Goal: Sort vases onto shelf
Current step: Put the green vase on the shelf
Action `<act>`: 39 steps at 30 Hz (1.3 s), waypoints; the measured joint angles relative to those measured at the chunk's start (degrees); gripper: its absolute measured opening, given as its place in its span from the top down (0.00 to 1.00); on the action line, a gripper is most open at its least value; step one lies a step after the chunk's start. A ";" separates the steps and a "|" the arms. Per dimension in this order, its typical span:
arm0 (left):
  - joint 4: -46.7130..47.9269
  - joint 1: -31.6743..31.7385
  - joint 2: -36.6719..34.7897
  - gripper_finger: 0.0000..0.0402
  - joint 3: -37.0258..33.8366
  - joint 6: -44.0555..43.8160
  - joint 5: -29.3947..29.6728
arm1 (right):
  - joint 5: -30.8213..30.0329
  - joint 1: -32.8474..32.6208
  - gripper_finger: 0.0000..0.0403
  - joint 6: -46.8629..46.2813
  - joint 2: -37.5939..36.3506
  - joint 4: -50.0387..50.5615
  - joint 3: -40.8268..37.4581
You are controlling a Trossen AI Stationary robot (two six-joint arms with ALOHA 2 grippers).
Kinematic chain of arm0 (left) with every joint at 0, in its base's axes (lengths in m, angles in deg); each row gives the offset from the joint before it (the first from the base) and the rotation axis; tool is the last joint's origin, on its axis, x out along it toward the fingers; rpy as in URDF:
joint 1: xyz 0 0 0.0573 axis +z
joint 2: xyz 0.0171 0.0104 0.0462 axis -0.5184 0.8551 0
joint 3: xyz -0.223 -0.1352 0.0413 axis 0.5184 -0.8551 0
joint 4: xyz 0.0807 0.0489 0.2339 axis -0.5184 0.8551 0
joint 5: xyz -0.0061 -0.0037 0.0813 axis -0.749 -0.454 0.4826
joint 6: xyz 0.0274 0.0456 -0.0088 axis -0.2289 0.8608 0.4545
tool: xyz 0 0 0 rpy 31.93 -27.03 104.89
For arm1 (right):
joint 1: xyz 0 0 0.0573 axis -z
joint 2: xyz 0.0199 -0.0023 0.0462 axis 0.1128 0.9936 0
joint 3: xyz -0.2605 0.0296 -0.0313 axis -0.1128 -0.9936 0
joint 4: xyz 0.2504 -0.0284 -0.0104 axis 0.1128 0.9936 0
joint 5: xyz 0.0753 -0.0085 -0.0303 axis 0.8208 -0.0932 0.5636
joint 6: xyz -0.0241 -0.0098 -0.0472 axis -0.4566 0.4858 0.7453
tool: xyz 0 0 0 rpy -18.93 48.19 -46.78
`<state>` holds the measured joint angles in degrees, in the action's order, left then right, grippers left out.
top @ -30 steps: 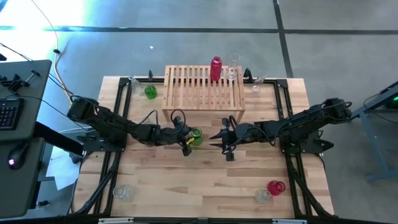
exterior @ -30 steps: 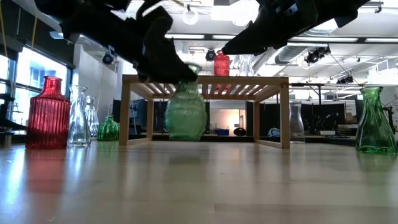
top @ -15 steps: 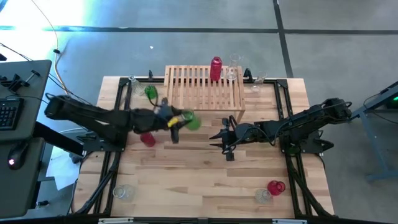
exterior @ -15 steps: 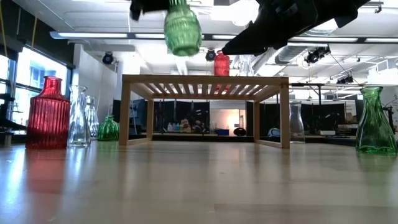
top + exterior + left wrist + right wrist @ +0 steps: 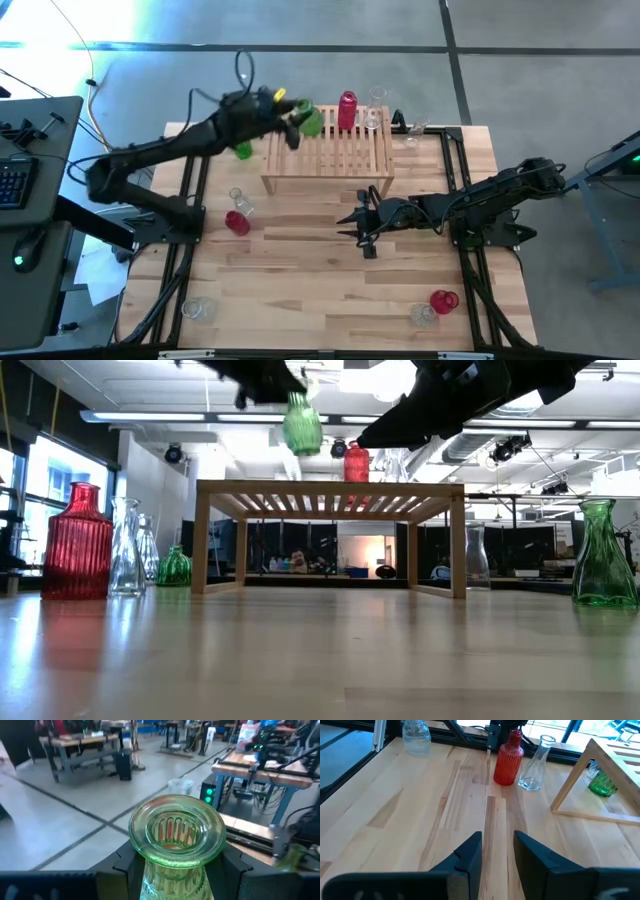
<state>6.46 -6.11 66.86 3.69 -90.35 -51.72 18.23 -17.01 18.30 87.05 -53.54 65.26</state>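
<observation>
A green ribbed vase (image 5: 309,121) hangs over the far left part of the light-wood shelf (image 5: 328,160), with my left gripper (image 5: 296,113) shut on it. In the low view the green vase (image 5: 302,426) is well above the slatted top (image 5: 330,488). A red vase (image 5: 347,110) and a clear one (image 5: 375,110) stand on the shelf's far right. My right gripper (image 5: 355,222) waits in front of the shelf, open with a narrow gap (image 5: 497,847) and nothing in it. My left gripper pinches the green vase's neck (image 5: 175,870), just under the flared rim (image 5: 176,827), between its two fingers (image 5: 125,867). The fingers reach in about level from the table's left side. The vase hangs upright below them, lifted clear of the shelf.
A small green vase (image 5: 242,150) stands left of the shelf, a red (image 5: 237,222) and a clear one (image 5: 238,200) nearer the left. Another red (image 5: 444,300) and clear vase (image 5: 424,316) stand near right, a clear one (image 5: 195,308) near left. Black rails run along both sides.
My left gripper has lifted the green vase off the table in front of the shelf and swung it up and toward the far edge, over the shelf's far left. The vase stays upright in the hold. The red and clear vases at the left have come into sight.
</observation>
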 joint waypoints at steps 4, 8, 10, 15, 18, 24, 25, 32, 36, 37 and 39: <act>-1.15 4.91 6.26 0.63 1.89 -1.87 -5.17 | 0.00 -0.01 0.77 -0.16 0.00 -0.02 0.00; -1.24 6.97 11.14 0.63 4.17 -1.03 -6.40 | 0.00 -0.02 0.77 -0.43 0.00 0.00 0.00; -1.64 7.30 13.03 0.63 5.83 -0.44 -6.49 | 0.00 -0.02 0.77 -0.59 0.00 -0.01 0.00; 0.03 8.12 17.39 0.63 9.58 1.99 -6.37 | 0.00 -0.02 0.77 -0.55 0.00 0.15 0.00; 1.01 8.73 19.17 0.63 11.45 2.60 -5.91 | 0.00 -0.02 0.77 -0.58 0.00 0.46 0.00; 2.19 9.07 20.46 0.63 12.45 3.41 -4.81 | 0.00 -0.02 0.77 -1.01 0.00 1.25 0.00; 2.29 9.06 20.45 0.63 12.48 3.46 -4.80 | 0.00 -0.02 0.77 -1.03 0.00 1.27 0.00; 3.44 9.13 20.33 0.63 12.60 3.85 -4.78 | 0.00 -0.02 0.77 -1.01 0.00 1.27 0.00; 4.11 9.13 20.10 0.63 12.60 3.84 -4.78 | 0.00 -0.02 0.77 -1.03 0.00 1.25 0.00; 4.36 9.15 19.95 0.63 12.60 3.86 -4.64 | 0.00 -0.02 0.77 -1.04 0.00 1.26 0.00; 4.44 9.14 19.86 0.63 12.60 3.69 -4.10 | 0.00 -0.02 0.77 -1.11 0.00 1.26 0.00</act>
<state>10.90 3.03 86.73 16.28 -86.65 -55.81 18.23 -17.03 17.18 87.05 -52.28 65.26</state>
